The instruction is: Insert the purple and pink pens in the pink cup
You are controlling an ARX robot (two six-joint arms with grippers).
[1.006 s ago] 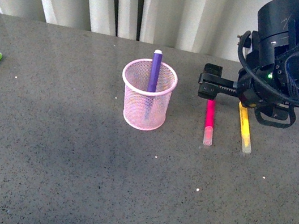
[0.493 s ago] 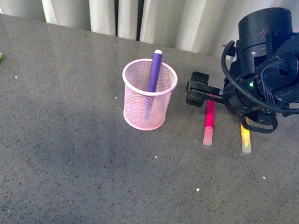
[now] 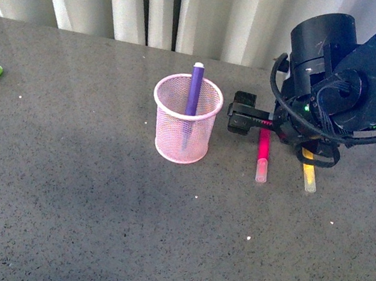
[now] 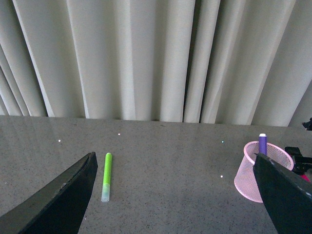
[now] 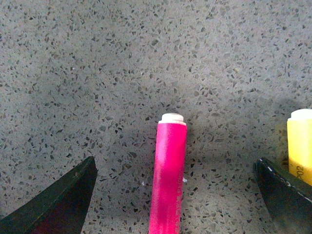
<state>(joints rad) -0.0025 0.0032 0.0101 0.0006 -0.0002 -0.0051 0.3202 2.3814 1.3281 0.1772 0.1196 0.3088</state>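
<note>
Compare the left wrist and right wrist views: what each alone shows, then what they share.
Left wrist only: the green marker, the pink cup holding the purple pen, and curtains. Right wrist only: the yellow marker beside the pink pen. Shared: the grey speckled table; a pink sliver at the left view's edge may be that pen.

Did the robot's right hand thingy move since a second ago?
Yes. In the front view the right gripper has slid left, toward the pink cup, which stayed put. Its open fingers now straddle the pink pen.
</note>
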